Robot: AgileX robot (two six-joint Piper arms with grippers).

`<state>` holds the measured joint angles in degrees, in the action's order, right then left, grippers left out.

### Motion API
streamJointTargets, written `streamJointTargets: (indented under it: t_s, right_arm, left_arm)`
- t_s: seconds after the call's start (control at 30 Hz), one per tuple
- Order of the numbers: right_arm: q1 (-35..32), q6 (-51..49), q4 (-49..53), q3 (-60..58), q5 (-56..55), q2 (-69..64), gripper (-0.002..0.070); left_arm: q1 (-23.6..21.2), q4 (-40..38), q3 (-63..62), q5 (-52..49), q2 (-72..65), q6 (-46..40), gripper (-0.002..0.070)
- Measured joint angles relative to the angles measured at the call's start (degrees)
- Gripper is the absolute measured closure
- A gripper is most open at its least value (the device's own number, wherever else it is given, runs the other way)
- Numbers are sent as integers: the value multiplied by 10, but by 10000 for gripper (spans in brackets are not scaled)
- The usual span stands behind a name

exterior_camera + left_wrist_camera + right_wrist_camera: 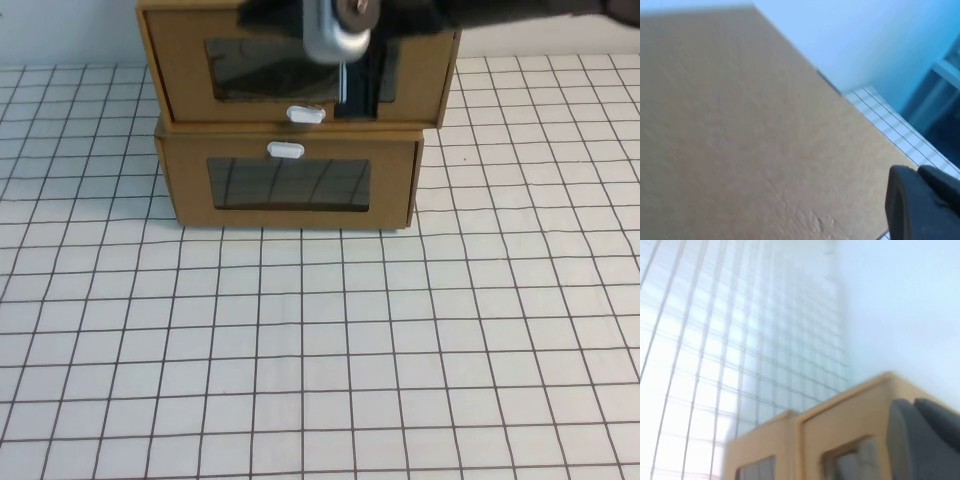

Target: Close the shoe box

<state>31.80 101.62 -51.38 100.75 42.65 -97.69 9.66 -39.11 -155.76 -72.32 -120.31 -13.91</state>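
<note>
Two brown cardboard boxes are stacked at the back of the table. The upper one is the shoe box [190, 80], with a white pull tab [306, 114] below its window. My right gripper [360, 100] comes in from the upper right and hangs right in front of the shoe box's window, fingers together, holding nothing. It also shows in the right wrist view [920, 440], against the shoe box front [840, 430]. My left gripper [922, 200] is shut and empty, close over a broad cardboard face [740, 125] of the box.
The lower cardboard box [290, 185] has its white tab [285, 150] above its window. The white gridded table [320, 350] spreads in front of the stack. A pale blue wall stands behind.
</note>
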Motion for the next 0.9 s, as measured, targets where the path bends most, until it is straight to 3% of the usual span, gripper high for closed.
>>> streamJointTargets:
  t_s: [0.2, 0.4, 0.63, 0.77, 0.9]
  right_arm:
    - [-38, -298, 133, 3, -32, 86, 689]
    - [-81, -549, 312, 3, 19, 150, 689]
    - [-90, -650, 313, -57, 36, 280, 689]
    - [-90, -718, 308, -175, -13, 386, 689]
    - [-90, -785, 304, -322, -102, 518, 689]
  left_arm:
    - [-1, 113, -4, -5, 124, 28, 677]
    - [-1, 152, 71, -7, 246, 24, 677]
    - [-1, 189, 306, -9, 426, -9, 677]
    - [-1, 210, 481, 5, 552, -27, 678]
    - [-1, 216, 673, 86, 677, -34, 677]
